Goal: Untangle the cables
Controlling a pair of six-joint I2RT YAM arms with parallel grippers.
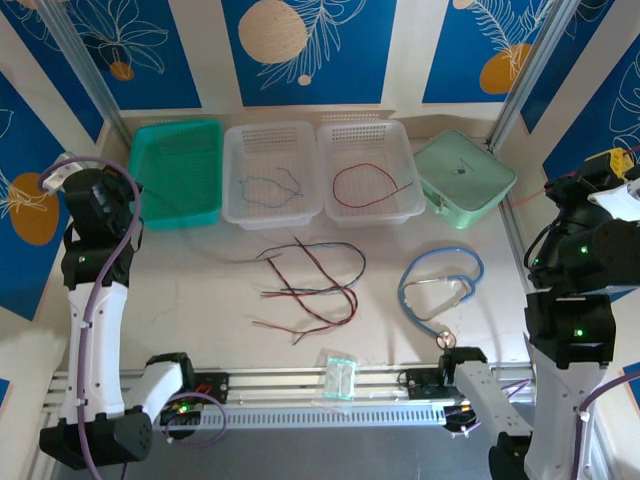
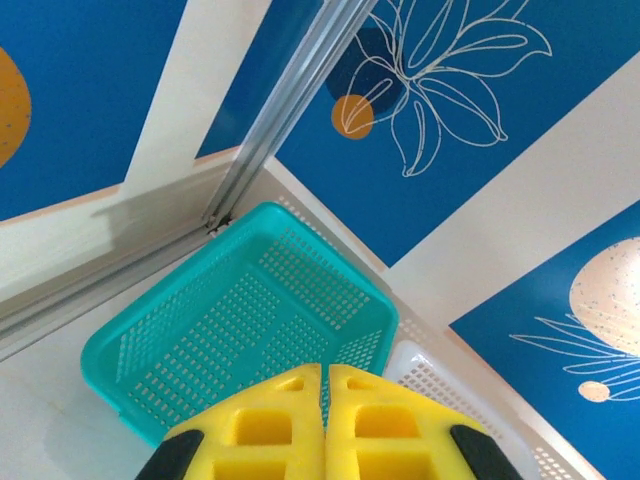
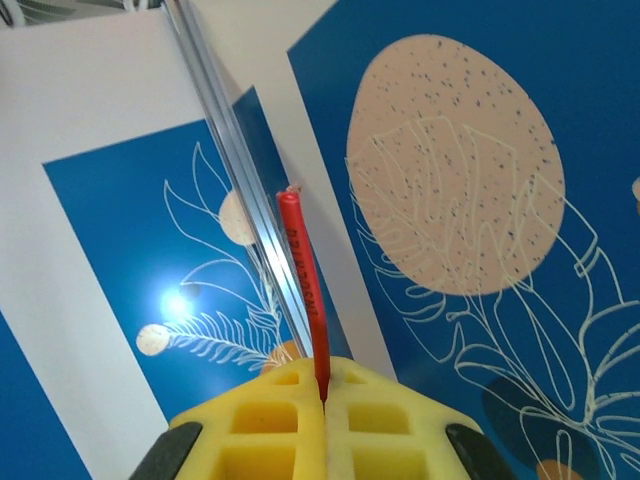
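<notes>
1. Left gripper (image 2: 325, 425): yellow fingers pressed flat together, clenched, nothing seen between them. It is held high, with its camera looking down on the teal basket (image 2: 240, 320) in the far left corner.
2. Right gripper (image 3: 325, 400): clenched on a red cable end (image 3: 305, 290), which pokes up between the pads, printed lettering along it.
3. Tangle of cables (image 1: 310, 291): red, black and blue strands crossing on the table (image 1: 190, 290) at mid-table, just left of the stethoscope (image 1: 440, 285).
4. Middle clear basket (image 1: 272, 215): one blue cable (image 1: 268, 181) lies inside.
5. Right clear basket (image 1: 370, 215): one red cable loop (image 1: 365, 165) lies inside.
6. Mint case (image 1: 463, 178) sits right of the baskets; clear packet (image 1: 338, 375) lies at the near edge.
</notes>
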